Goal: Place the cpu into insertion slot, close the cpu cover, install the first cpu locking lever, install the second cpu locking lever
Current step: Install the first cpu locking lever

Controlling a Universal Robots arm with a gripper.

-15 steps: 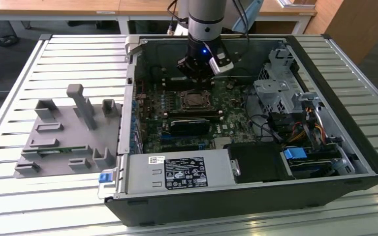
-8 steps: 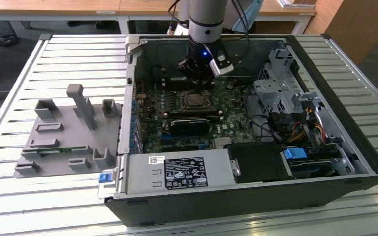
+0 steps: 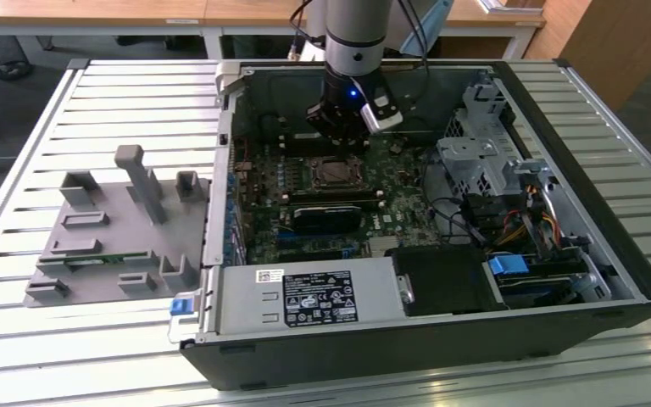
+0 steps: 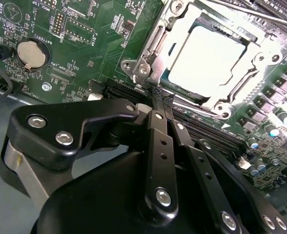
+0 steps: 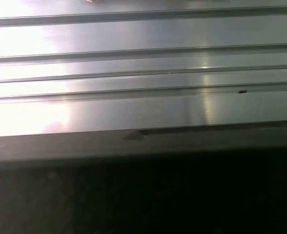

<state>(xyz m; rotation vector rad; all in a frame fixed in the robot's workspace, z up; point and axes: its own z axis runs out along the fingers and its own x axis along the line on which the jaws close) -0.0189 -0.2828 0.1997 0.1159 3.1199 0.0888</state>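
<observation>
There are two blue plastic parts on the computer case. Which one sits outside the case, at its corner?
The blue tab beside the power supply's label, on the exterior view's left. The other blue part lies inside the case, among the cables.

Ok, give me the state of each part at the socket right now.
cpu: seated flat in the insertion slot.
cpu cover: closed down around the cpu.
locking lever: thin rod lying along the cover's edge.
end effector: fingers together, tips at the cover's near edge.

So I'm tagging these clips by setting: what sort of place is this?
Probably a workshop or lab bench: an open computer case on a slatted metal table, wooden desks behind, a robot gripper over the motherboard.
</observation>
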